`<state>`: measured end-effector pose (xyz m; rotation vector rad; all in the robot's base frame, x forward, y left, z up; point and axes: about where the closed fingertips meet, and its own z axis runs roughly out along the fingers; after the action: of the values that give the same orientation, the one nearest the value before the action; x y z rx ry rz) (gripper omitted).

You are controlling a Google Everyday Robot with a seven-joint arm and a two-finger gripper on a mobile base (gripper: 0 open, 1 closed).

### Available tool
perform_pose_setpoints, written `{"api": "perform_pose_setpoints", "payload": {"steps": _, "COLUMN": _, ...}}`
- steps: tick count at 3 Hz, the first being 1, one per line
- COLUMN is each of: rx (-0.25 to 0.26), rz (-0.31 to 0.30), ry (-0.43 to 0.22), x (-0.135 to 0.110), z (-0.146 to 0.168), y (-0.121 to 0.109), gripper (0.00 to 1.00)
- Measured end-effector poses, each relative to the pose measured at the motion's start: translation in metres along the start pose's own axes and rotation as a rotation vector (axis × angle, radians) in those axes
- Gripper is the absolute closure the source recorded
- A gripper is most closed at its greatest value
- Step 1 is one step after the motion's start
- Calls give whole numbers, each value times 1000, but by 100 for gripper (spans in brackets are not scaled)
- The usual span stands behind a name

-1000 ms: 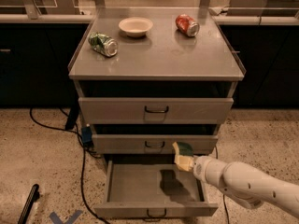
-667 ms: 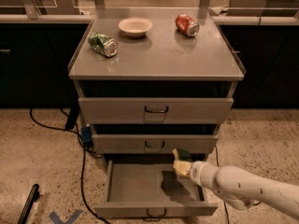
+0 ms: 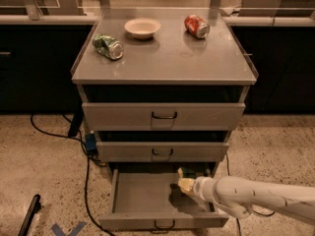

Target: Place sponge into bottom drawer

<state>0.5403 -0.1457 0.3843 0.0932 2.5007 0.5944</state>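
The bottom drawer is pulled out, its grey floor showing and its front with a dark wire handle facing me. My gripper reaches in from the right on a white arm and hangs just above the drawer's right rear part. It is shut on the sponge, of which a pale yellow patch shows between the fingers, with the dark green side above it. The sponge casts a shadow on the drawer floor just below and left of it.
The middle drawer and top drawer stand slightly open above. On the cabinet top lie a crushed green can, a white bowl and a red can. Cables run over the floor at left.
My gripper with the sponge has moved left and down, deeper into the open bottom drawer. Nothing else has moved.
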Motion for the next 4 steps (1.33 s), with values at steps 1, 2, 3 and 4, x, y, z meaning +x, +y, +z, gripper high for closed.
{"api": "perform_pose_setpoints", "payload": {"steps": 1, "rx": 1, "rz": -3, "ry": 5, "x": 2, "z": 2, "y": 0, "gripper": 100}}
{"api": "perform_pose_setpoints", "payload": {"steps": 2, "rx": -21, "rz": -33, "ry": 6, "x": 5, "z": -1, "y": 3, "gripper": 100}}
{"api": "perform_pose_setpoints", "payload": {"steps": 3, "rx": -88, "rz": -53, "ry": 17, "x": 15, "z": 10, "y": -14, "gripper": 100}}
{"api": "perform_pose_setpoints", "payload": {"steps": 4, "rx": -164, "rz": -20, "ry": 65, "x": 26, "z": 48, "y": -37, "gripper": 100}}
